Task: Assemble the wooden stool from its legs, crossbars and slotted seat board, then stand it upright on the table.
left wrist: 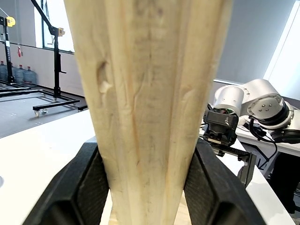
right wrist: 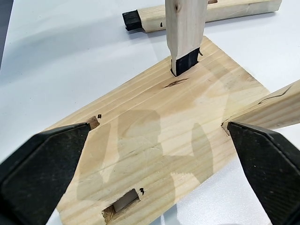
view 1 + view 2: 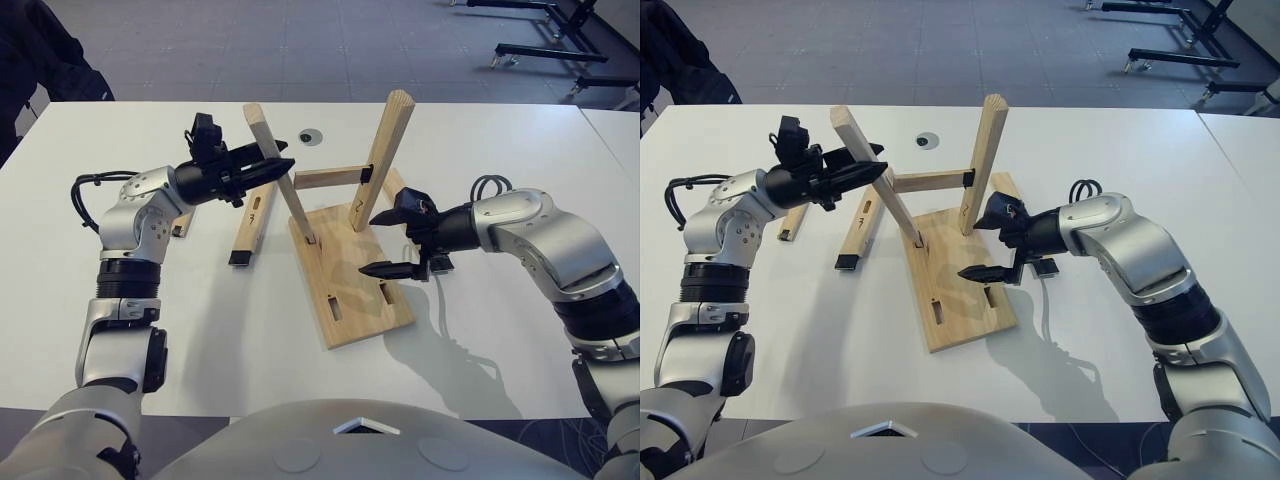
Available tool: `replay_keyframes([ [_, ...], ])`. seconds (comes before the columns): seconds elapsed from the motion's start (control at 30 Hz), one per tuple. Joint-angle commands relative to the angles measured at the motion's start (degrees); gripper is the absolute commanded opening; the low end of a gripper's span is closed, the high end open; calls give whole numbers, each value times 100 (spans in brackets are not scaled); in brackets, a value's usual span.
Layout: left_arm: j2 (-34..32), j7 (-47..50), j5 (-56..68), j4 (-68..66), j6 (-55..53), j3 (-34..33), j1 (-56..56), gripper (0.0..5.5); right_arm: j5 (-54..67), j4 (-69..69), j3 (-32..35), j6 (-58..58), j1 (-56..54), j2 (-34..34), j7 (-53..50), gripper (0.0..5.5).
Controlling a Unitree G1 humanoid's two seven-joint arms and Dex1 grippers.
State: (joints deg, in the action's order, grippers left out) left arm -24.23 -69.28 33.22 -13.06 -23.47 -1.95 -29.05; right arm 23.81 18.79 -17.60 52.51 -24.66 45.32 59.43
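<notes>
Seat board [image 3: 350, 295] flat on desk [image 3: 500, 160], presumably underside up for fitting. Tilted leg [image 3: 290, 200] and upright leg [image 3: 386, 150] stand in its slots, crossbar [image 3: 328, 177] between. Left gripper [image 3: 280, 160] clenched on tilted leg, likely steadying it; right gripper [image 3: 367, 243] released, hovering above board.

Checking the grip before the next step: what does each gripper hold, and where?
The left gripper clamps the leaning leg on its upper half. The right gripper is open over the seat board, holding nothing.

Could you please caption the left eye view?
Left hand grips a leg slotted into the seat board; right hand open above it.
</notes>
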Motion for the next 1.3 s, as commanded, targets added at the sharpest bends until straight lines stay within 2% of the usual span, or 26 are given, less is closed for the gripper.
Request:
replay_keyframes([
  [0.03, -106, -54, -35, 375, -196, 175, 147, 204, 68, 71, 66, 96, -55, -25, -64, 540],
  [0.8, -312, 323, -485, 918, 158, 338, 290, 204, 625, 356, 413, 394, -131, -135, -208, 540],
  [1.07, -326, 270, -478, 780, 169, 352, 175, 204, 2243, 423, 1630, 1338, -1045, -302, -131, 540],
  [1.2, -306, 248, -501, 678, 191, 381, 132, 204, 2722, 254, 2078, 1684, -1388, -482, -513, 473],
  [1.3, -295, 217, -522, 573, 209, 407, 61, 204, 3002, 150, 2392, 1882, -1797, -889, -1163, 407],
])
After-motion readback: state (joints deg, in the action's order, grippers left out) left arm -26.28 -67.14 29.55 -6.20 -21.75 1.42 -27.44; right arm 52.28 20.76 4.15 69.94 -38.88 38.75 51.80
